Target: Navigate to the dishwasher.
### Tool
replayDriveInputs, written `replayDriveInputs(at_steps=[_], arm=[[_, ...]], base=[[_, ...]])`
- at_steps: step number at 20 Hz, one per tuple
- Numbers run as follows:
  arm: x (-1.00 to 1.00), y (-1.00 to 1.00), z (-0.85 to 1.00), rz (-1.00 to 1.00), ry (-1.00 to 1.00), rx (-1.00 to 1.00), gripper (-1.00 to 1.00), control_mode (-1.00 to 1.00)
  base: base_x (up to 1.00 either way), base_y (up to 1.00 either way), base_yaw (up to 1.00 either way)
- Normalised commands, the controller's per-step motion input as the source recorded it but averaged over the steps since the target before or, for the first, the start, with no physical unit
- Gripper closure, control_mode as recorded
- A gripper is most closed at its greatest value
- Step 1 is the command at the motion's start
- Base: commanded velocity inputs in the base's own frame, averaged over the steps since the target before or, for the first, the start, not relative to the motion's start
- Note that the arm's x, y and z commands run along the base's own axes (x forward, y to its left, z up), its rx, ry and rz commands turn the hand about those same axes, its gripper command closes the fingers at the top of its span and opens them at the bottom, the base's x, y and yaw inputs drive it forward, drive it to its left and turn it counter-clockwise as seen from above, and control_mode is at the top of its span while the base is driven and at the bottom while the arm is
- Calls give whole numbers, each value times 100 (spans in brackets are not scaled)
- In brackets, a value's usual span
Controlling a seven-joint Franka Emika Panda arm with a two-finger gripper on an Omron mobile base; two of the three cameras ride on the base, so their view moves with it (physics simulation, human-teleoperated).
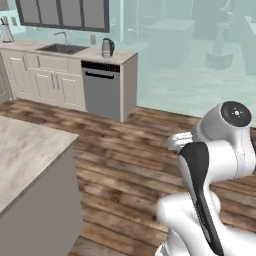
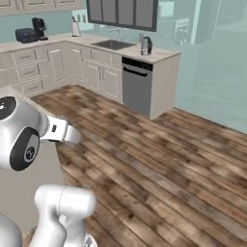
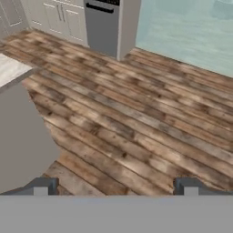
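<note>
The dishwasher (image 1: 102,91) stands at the right end of the far counter run, a grey metallic front with a black control strip and a black bar handle. It also appears in the right base view as the dishwasher (image 2: 136,87), and its lower front shows at the top of the hand view as the dishwasher (image 3: 103,28). A wide stretch of wooden floor (image 1: 135,155) lies between me and it. My gripper (image 3: 116,189) is open with nothing between its fingertips (image 3: 43,186), pointing forward and slanting down toward the floor ahead. The arm is folded close to the base.
A grey kitchen island (image 1: 30,165) with a pale stone top stands close on my left, the island (image 3: 20,132) near the hand. Cream cabinets (image 1: 47,82), a sink (image 1: 62,48) and a kettle (image 1: 107,47) flank the dishwasher. Open floor extends to its right.
</note>
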Motion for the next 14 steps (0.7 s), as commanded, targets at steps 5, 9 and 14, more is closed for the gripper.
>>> replayDriveInputs(at_steps=[5, 9, 14], arm=[[0, 0, 0, 0, 0, 0, -100, 100], [0, 0, 0, 0, 0, 0, -100, 100], [0, 0, 0, 0, 0, 0, -100, 100]], base=[[100, -67, 3], [100, -41, 6], [100, -14, 1]])
